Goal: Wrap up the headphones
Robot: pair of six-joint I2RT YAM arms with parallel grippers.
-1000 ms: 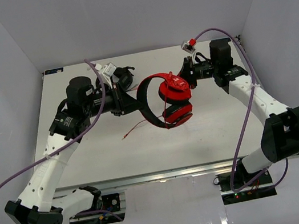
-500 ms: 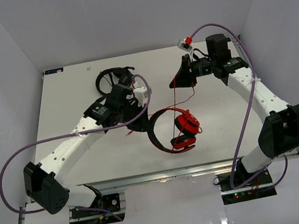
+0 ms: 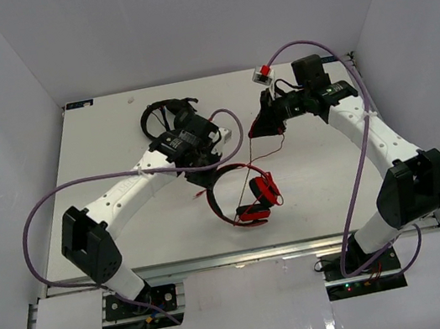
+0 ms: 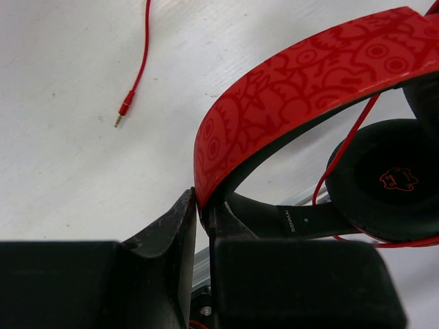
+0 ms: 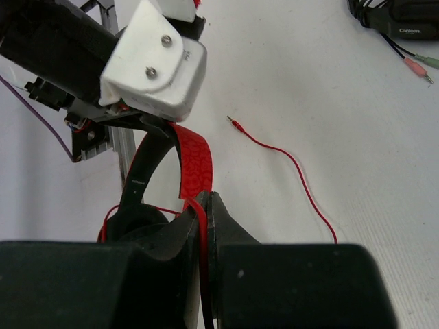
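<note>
Headphones (image 3: 252, 201) red, front-right of black headset (image 3: 165, 116), toward arm bases. Left hand (image 3: 211, 169) clamped narrow on headband (image 4: 309, 75), just in front of black headset. Right hand (image 3: 255, 133) pinched tight on cable (image 3: 252, 171), right of black headset; cable straight down to an ear cup. Plug (image 4: 123, 110) flat on worktop (image 3: 105, 142), front of black headset.

letter R on black band of headphones (image 4: 309, 96)
</note>
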